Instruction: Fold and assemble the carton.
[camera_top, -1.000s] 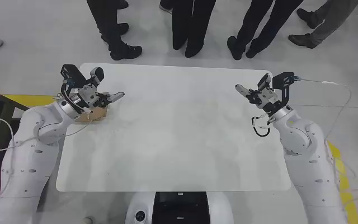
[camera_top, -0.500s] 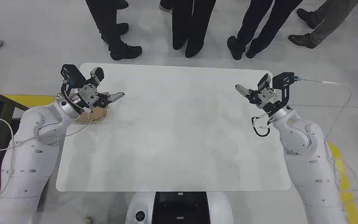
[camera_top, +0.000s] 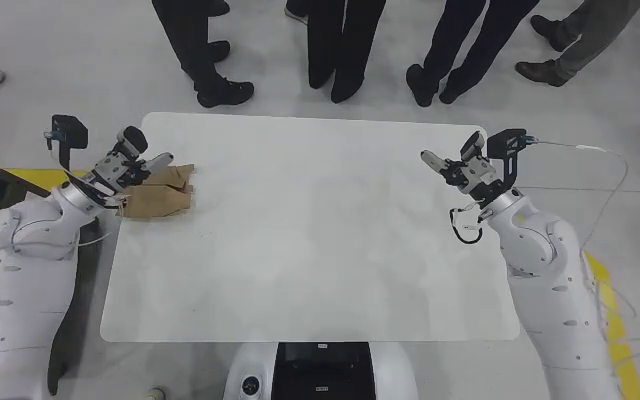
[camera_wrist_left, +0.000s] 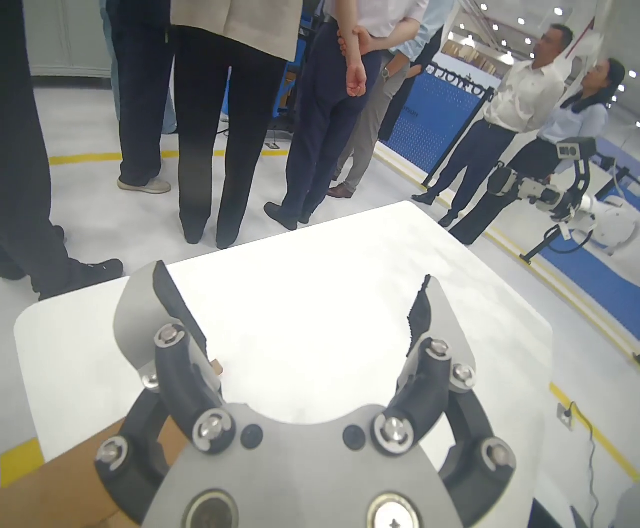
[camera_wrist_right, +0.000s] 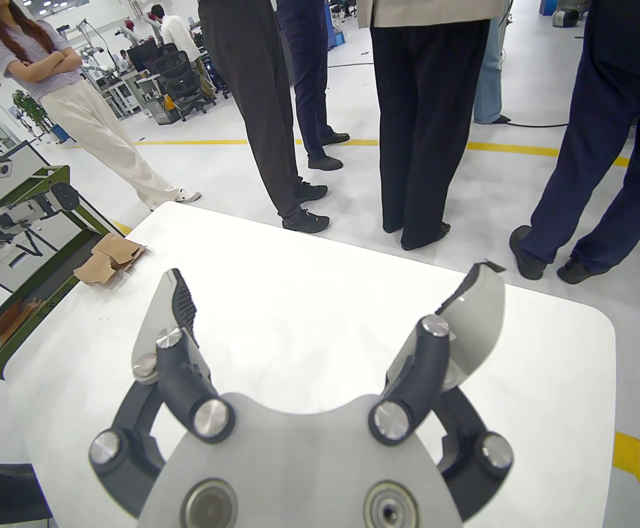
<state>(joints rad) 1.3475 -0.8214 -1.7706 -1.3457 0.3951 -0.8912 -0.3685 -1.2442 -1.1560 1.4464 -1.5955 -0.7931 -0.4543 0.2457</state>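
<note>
Noted a green frame (camera_wrist_right: 42, 302) off the table edge on the left pincer's side, with brown cardboard lying in it.

Found left pincer (camera_top: 150, 168) released, fingers (camera_wrist_left: 170, 305) spread wide, nothing gripped. Placed over the far left corner of the white table (camera_top: 320, 250).

Logged bare white tabletop ahead of those fingers and on across to the right pincer.

Found right pincer (camera_top: 436, 164) released as well, fingers (camera_wrist_right: 175, 295) wide apart, nothing gripped. Placed above the table's right edge, toward the far side, tips pointing inward across the table.

Located carton (camera_top: 160, 195) directly under and just behind the left pincer's fingers, on the table by its left edge. Not touching. Well apart from the right pincer, across the full width of the table.

Recorded carton (camera_wrist_right: 107, 260) as plain brown cardboard, only partly folded: lying low, outline uneven, flaps creased and sticking up at odd angles, one end opened outward. Seen from the right wrist as a crumpled, loosely bent heap, not squared into a box.
</note>
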